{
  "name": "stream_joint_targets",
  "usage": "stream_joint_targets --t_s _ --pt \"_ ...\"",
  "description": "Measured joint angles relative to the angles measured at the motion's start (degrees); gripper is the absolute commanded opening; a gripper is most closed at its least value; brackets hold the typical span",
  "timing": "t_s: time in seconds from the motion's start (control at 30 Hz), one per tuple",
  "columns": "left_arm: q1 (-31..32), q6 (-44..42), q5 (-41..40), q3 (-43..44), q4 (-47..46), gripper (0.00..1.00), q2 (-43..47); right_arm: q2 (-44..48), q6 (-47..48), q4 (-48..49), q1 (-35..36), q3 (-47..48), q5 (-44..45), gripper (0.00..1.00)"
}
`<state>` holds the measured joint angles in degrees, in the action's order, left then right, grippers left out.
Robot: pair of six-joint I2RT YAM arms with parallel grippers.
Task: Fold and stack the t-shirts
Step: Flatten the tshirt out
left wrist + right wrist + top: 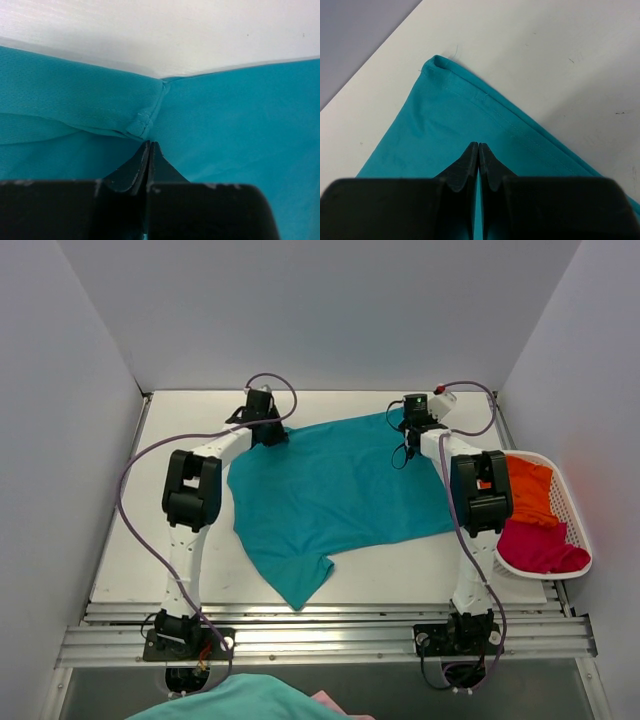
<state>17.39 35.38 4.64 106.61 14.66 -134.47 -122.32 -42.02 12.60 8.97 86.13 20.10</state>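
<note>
The teal-turquoise t-shirt (330, 490) lies spread on the white table, one sleeve pointing to the near edge. My left gripper (268, 430) is at its far left corner. In the left wrist view the left gripper (150, 143) is shut, with the teal cloth (240, 115) puckered at its tips. My right gripper (412, 432) is at the far right corner. In the right wrist view the right gripper (478, 145) is shut above the teal cloth (445, 125) just behind the hemmed corner. The orange t-shirt (530, 490) and magenta-red t-shirt (540, 548) lie crumpled in the basket.
The white lattice basket (575, 510) stands at the table's right edge, beside the right arm. Grey walls close in the table at the back and sides. A metal rail (320, 635) runs along the near edge. More teal cloth (240, 700) shows below the rail.
</note>
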Motion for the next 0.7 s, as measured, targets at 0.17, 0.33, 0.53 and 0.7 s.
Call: stream_joint_targets --t_s 0.17,0.33,0.53,0.7 --pt "0.0 -0.1 -0.3 2.6 0.4 0.02 -2.4 -0.9 0.0 0.0 -0.4 0.0 0.0 0.0" --pt "-0.1 -0.4 -2.1 6.7 1.6 0.02 -5.7 -1.0 0.0 0.0 -0.4 0.0 0.0 0.0" --pt "-1.1 -2.8 -5.5 30.1 10.5 0.3 -17.1 -1.5 0.0 0.0 -0.9 0.2 -0.1 0.0" --pt "-4.2 -5.5 -6.2 54.3 13.3 0.94 -28.2 -2.4 0.0 0.0 -1.5 0.7 -0.4 0.0"
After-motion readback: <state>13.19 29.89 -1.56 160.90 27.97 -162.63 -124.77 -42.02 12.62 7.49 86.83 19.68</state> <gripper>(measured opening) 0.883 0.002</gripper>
